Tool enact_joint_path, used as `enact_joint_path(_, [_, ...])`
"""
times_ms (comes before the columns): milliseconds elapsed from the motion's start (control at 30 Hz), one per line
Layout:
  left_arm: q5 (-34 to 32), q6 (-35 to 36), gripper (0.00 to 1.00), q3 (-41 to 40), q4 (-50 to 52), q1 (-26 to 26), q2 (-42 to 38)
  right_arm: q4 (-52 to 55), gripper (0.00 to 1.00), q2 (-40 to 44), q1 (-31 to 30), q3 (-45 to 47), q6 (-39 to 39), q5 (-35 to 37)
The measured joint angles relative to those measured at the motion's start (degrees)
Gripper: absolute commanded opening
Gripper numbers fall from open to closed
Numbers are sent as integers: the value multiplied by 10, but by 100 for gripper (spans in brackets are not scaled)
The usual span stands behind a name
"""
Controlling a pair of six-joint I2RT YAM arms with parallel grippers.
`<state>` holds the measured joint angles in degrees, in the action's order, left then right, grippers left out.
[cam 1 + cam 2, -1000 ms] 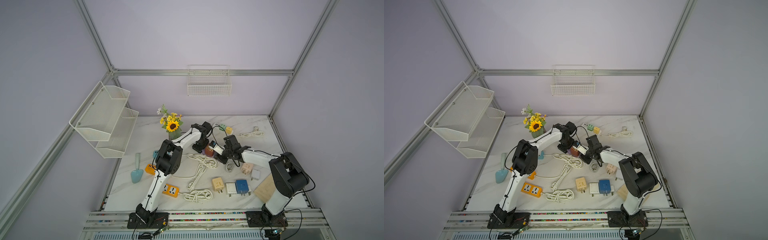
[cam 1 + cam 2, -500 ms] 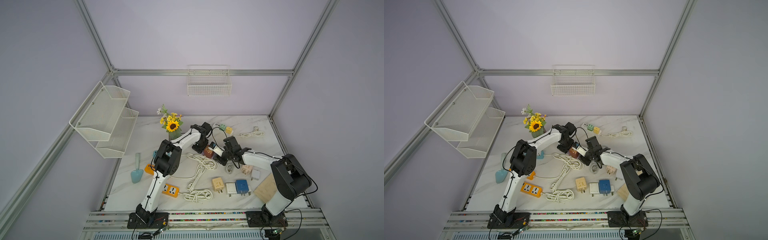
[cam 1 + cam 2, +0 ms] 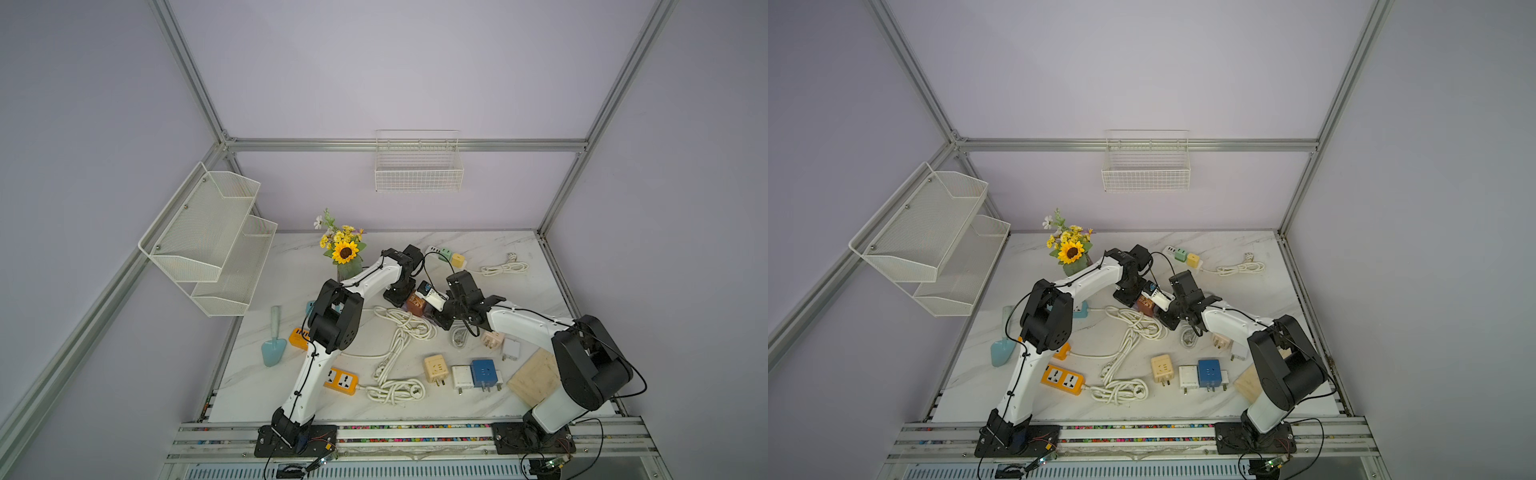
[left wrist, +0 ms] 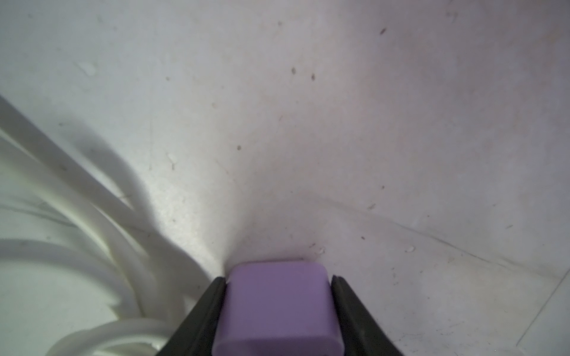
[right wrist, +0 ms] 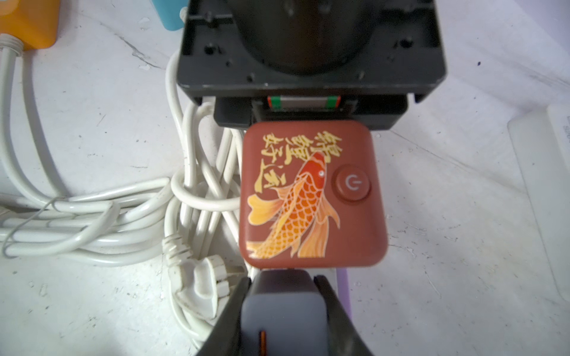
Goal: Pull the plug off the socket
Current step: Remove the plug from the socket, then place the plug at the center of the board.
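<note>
The grey plug [image 5: 282, 317] is clamped by the right gripper [image 5: 283, 282], whose fingers [image 5: 233, 320] are closed against its sides, just to the near right of a red-brown koi-printed cube [image 5: 311, 194] at the middle of the table [image 3: 532, 286]. The purple socket block [image 4: 277, 308] is gripped tightly by the left gripper [image 4: 278, 279] on the cube's far left side; coiled white cables [image 5: 92, 215] are seen beside them.

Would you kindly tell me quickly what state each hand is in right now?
Left hand: closed, holding the purple block.
Right hand: closed, holding the grey block.
</note>
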<state>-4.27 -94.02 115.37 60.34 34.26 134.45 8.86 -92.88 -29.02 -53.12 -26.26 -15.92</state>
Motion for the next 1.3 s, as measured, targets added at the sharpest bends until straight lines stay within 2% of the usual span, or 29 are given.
enact_joint_path(233, [-5,0,0,0,2,0,0,26,19,37,0,0,60,24])
enact_joint_path(433, [-5,1,0,2,2,-1,0,81,19,97,0,-16,163,59])
enact_joint_path(700, [-7,6,0,2,3,-16,0,246,16,152,2,-45,355,137])
enact_joint_path(867, [-9,6,0,2,2,-19,0,375,18,169,11,-48,460,166])
enact_joint_path(1067, [-9,8,0,0,-1,-20,0,456,19,158,45,-24,529,148])
enact_joint_path(1300, [-9,9,0,-2,-3,-20,0,469,21,72,74,-23,542,129])
